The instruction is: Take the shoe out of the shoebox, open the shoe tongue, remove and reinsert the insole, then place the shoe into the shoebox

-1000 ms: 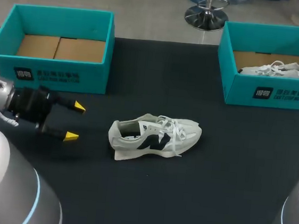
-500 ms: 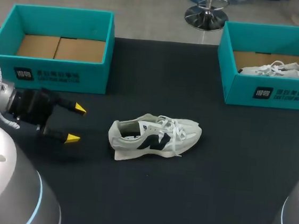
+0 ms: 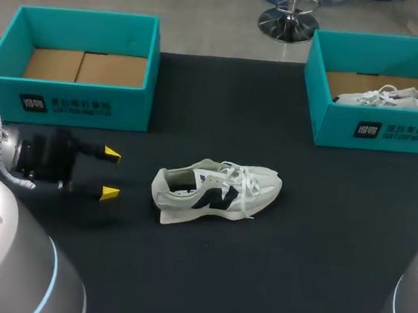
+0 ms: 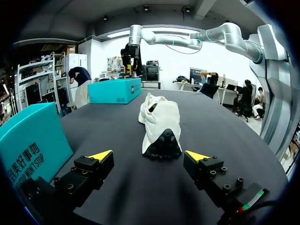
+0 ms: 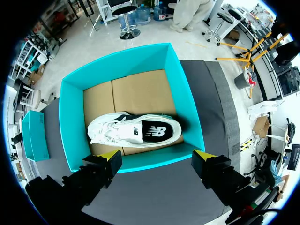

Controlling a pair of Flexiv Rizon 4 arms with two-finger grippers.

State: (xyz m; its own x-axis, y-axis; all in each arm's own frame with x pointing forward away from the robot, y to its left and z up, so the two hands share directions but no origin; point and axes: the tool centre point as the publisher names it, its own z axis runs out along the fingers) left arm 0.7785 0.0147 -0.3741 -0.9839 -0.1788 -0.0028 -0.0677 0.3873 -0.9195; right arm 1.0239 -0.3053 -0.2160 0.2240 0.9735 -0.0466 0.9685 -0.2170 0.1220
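**Inspector:** Where did the shoe (image 3: 216, 193) stand at inspection?

**Assessor:** Out of its box, on the tabletop (image 3: 296, 248) near the middle. It sat between the left box (image 3: 72, 105) and the right box (image 3: 376, 133), well apart from both. Its heel (image 4: 162, 143) faced the left pincer (image 3: 111, 172) and its toe pointed away.

**Inspector:** And the pincers?

**Assessor:** The left pincer was spread wide and held nothing. It sat low over the tabletop, short of the heel and not touching it, with the shoe squarely ahead between the lines of its fingers. The right pincer (image 5: 157, 159) hung above the right box, likewise spread and empty. A second shoe (image 5: 133, 131) lay inside that box.

**Inspector:** Which step was in hand?

**Assessor:** By judgement, the removal was done and the opening of the tongue had not begun. The laces (image 3: 240, 178) lay across the top of the shoe. The tongue and insole could not be made out beneath them.

**Inspector:** What did the next move call for?

**Assessor:** In the assessor's opinion, the left pincer needed to go straight on and close about the heel to steady the shoe. The right arm would then have to come across from its box to the laces. With the heel unsecured, a pull at the tongue would likely drag the shoe along the tabletop.
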